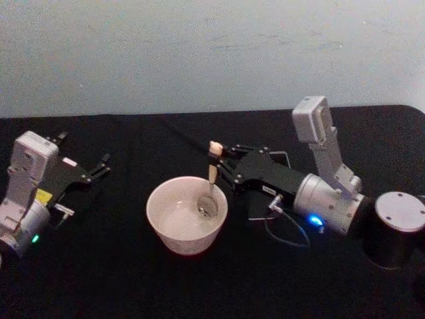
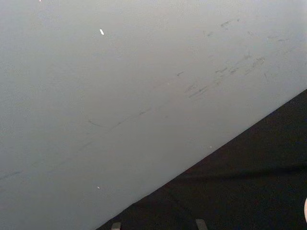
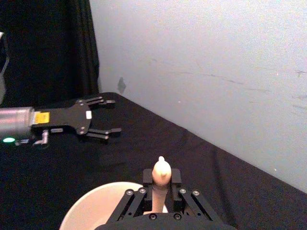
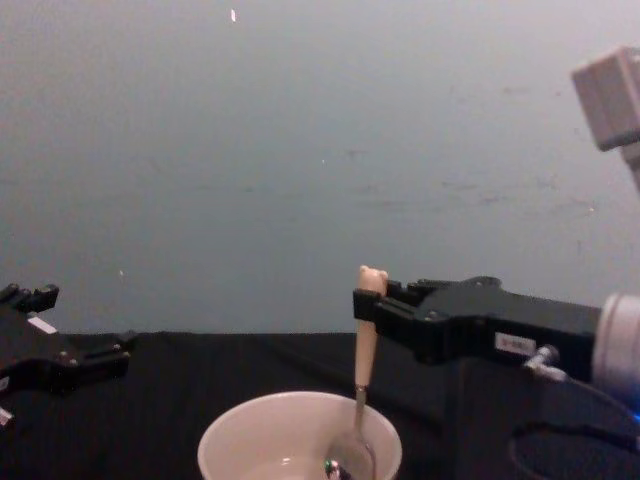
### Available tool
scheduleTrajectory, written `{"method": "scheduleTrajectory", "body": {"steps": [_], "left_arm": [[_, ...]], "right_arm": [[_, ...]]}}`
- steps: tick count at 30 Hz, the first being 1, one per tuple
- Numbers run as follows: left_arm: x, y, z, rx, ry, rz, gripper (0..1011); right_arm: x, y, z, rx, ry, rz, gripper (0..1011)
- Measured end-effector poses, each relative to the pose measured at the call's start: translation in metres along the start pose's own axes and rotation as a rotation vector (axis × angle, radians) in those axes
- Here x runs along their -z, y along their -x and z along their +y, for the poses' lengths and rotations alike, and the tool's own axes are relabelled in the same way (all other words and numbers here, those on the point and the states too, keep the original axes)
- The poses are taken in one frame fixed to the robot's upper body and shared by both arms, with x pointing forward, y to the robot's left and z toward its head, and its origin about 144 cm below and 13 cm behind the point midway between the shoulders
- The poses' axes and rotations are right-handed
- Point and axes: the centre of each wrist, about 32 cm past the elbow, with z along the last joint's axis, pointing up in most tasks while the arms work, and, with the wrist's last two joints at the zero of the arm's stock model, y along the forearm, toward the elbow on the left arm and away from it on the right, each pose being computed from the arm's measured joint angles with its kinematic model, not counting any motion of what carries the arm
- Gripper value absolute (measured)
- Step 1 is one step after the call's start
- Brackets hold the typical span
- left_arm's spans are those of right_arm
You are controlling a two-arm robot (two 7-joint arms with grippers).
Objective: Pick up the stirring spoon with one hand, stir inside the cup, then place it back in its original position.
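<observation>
The stirring spoon (image 1: 212,171) stands nearly upright with its metal bowl down inside the off-white cup (image 1: 179,242) at the table's middle. My right gripper (image 1: 221,169) reaches in from the right and is shut on the beige handle just below the bear head (image 3: 161,171). From the chest, the spoon (image 4: 365,345) drops from the right gripper (image 4: 372,303) into the cup (image 4: 235,440). My left gripper (image 1: 85,153) rests open at the far left, well away from the cup. The original position is hidden from me, lost against the black cloth under the right arm.
A black cloth (image 1: 99,279) covers the table, with a pale wall (image 1: 199,53) behind it. A thin cable (image 1: 292,239) hangs in a loop under the right forearm. The right arm's dark round joint (image 1: 398,229) sits at the far right.
</observation>
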Motion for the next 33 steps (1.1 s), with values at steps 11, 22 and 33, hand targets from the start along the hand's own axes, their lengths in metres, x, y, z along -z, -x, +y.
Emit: {"method": "scheduleTrajectory", "body": {"steps": [11, 22, 33], "left_arm": [[0.000, 0.000, 0.000, 0.000, 0.000, 0.000, 1001], [0.000, 0.000, 0.000, 0.000, 0.000, 0.000, 1001], [0.000, 0.000, 0.000, 0.000, 0.000, 0.000, 1001]], "right_arm": [[-0.003, 0.014, -0.022, -0.074, -0.005, 0.011, 212], [-0.001, 0.029, -0.006, -0.142, -0.007, 0.027, 212], [0.000, 0.025, 0.023, -0.121, -0.005, 0.021, 212]]}}
